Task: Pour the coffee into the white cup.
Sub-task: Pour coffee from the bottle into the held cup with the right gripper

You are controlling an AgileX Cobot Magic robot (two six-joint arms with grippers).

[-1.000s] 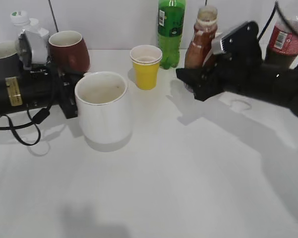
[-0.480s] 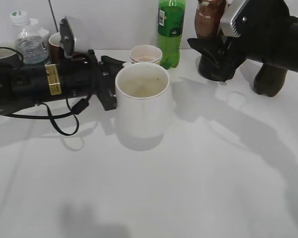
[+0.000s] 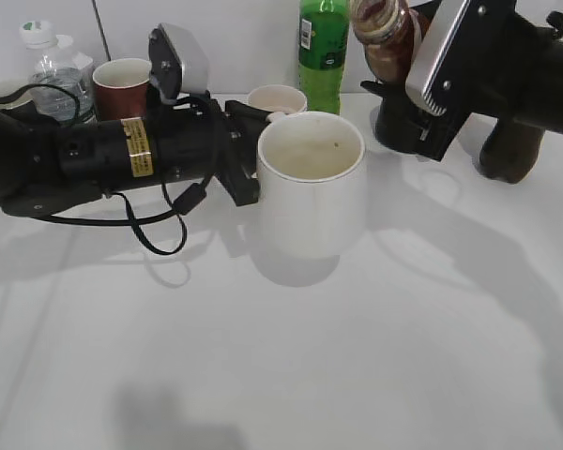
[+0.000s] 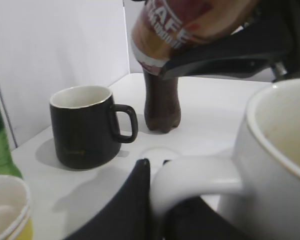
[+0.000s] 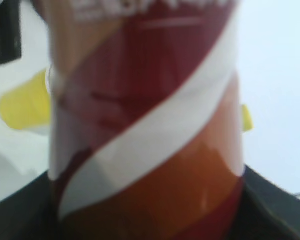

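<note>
— Where was the coffee bottle (image 3: 385, 33)?
— Clamped in the right end effector (image 3: 403, 84), tilted mouth-first, up-right of the white cup (image 3: 310, 183).
— And the cup?
— Handle gripped by the left end effector (image 3: 244, 155).

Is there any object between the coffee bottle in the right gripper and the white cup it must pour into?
Nothing visible blocks the way. The coffee bottle, held tilted by the right gripper, is up and right of the white cup, whose mouth is uncovered. The left gripper holds the handle on the far side.
</note>
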